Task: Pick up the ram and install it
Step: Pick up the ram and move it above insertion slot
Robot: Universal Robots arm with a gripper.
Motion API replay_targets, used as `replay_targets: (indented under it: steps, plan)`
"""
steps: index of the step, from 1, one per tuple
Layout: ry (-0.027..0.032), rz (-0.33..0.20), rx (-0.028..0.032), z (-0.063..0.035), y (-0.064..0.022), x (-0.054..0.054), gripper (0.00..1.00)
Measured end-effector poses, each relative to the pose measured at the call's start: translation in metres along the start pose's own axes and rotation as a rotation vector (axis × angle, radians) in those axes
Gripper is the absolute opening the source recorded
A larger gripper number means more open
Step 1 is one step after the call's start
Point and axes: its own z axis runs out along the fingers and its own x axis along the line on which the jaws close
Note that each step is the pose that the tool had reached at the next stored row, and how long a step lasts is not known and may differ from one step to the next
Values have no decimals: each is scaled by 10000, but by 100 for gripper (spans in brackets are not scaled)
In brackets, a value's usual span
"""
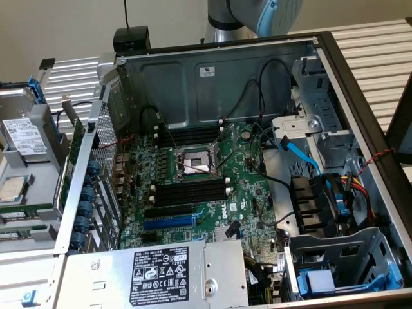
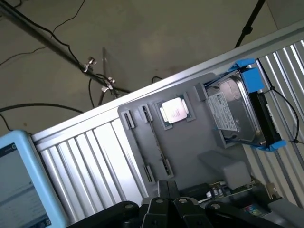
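Note:
The ram shows as a thin green strip (image 1: 26, 211) lying in the grey parts tray (image 1: 38, 193) at the exterior view's left, with a second green strip (image 1: 14, 234) just below it. In the wrist view the same tray (image 2: 190, 152) is seen from above, and the sticks show only as thin lines between the tray's clips (image 2: 154, 142). Black parts of my gripper (image 2: 166, 206) fill that view's lower edge, above the tray and holding nothing that I can see. In the exterior view only the arm (image 1: 257, 16) shows, behind the case.
The open computer case (image 1: 347, 84) holds the motherboard with black memory slots (image 1: 192, 191), a CPU socket (image 1: 193, 164) and a blue expansion slot (image 1: 168, 222). The tray also carries a hard drive (image 2: 235, 114) in a blue bracket and a CPU chip (image 2: 175, 111).

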Motion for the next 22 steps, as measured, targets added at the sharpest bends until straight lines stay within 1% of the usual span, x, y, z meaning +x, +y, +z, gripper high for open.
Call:
replay_targets:
  steps: [12, 15, 18, 22]
  plan:
    - [80, -2172, -34, 30, -1, 1, 11]
    - [88, -2407, -31, 31, 0, 1, 11]
    - [84, -2510, -6, 34, 2, 2, 11]
    - [56, -2588, 104, 40, 13, 7, 11]
